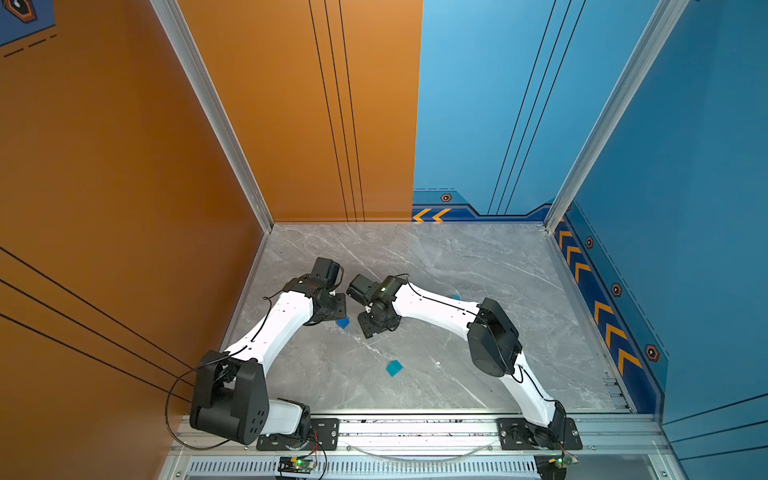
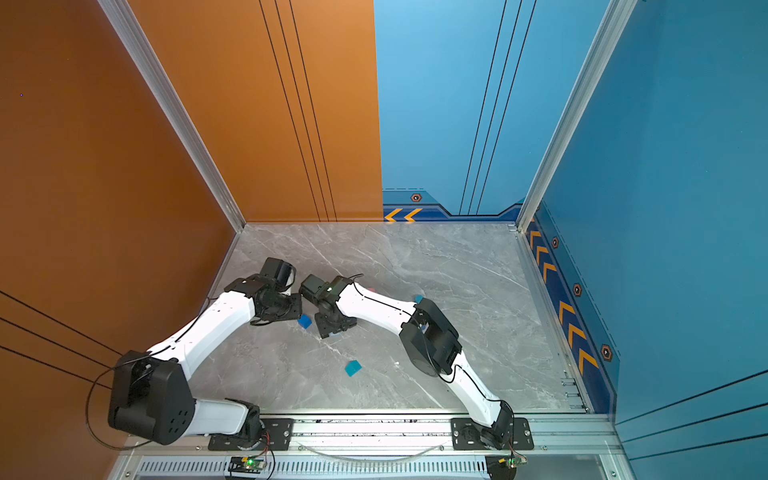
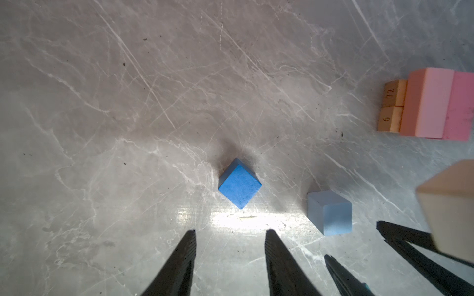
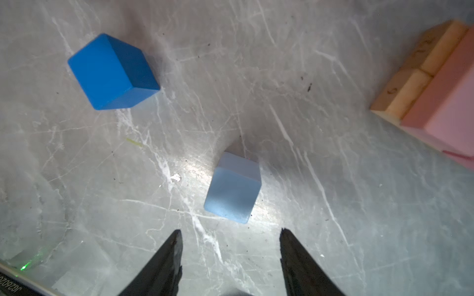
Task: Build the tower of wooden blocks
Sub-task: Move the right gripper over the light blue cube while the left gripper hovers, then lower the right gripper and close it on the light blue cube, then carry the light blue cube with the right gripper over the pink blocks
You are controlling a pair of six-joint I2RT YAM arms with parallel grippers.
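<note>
The dark-blue cube (image 3: 239,183) sits on the marble just ahead of my left gripper (image 3: 230,232), which is open and empty. It also shows in the top views as the dark-blue cube (image 1: 343,323) (image 2: 304,321) between the two wrists. The light-blue cube (image 4: 232,188) lies right in front of my right gripper (image 4: 230,230), also open and empty. Beyond it, two tan bars (image 4: 410,77) lie side by side, with pink bars (image 4: 448,110) seemingly resting across them. The left wrist view shows the tan bars (image 3: 391,107), the pink bars (image 3: 436,102) and the light-blue cube (image 3: 329,212).
A teal cube (image 1: 394,368) (image 2: 353,368) lies alone nearer the front rail. A small teal piece (image 2: 418,298) peeks out by the right arm's elbow. Both arms (image 1: 286,316) (image 1: 432,307) crowd the left-centre of the table, close to the orange wall (image 1: 124,208).
</note>
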